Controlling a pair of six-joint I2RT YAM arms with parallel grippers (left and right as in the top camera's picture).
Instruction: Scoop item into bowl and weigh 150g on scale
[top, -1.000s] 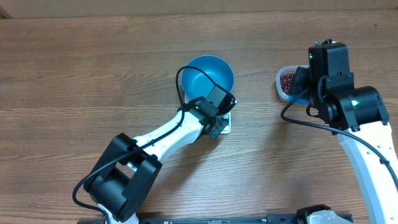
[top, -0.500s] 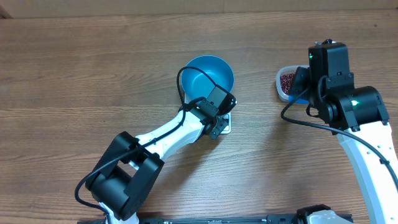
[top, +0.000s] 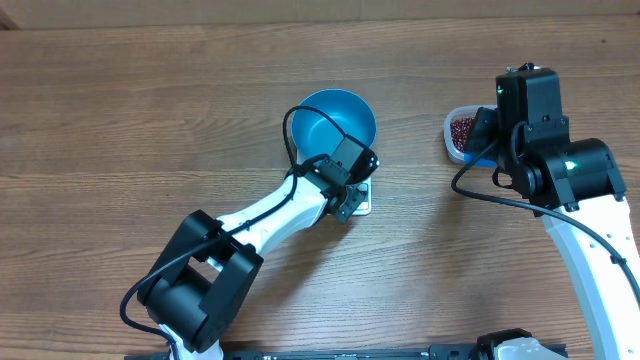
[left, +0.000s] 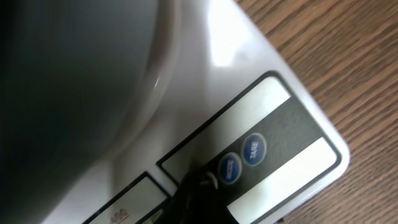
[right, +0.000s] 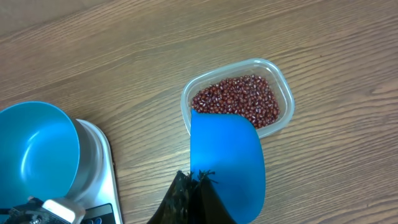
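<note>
The bright-blue bowl (top: 335, 122) stands on the white scale (top: 363, 198) and shows nothing inside (right: 37, 152). My left gripper (left: 202, 182) is shut, and its tips rest on the scale's dark control strip (left: 280, 134) beside the two round blue buttons (left: 229, 169). The red-brown beans (right: 239, 102) fill a clear plastic tub (right: 283, 87) to the right of the scale. My right gripper (right: 200, 177) is shut on the handle of a small blue scoop (right: 227, 162). The scoop's front edge sits over the near rim of the tub, and I see no beans in it.
The wooden table (top: 120, 120) runs on to the left and front. The left arm (top: 260, 225) lies diagonally from the front left to the scale. The right arm (top: 570, 190) stands at the right, above the tub (top: 456, 138).
</note>
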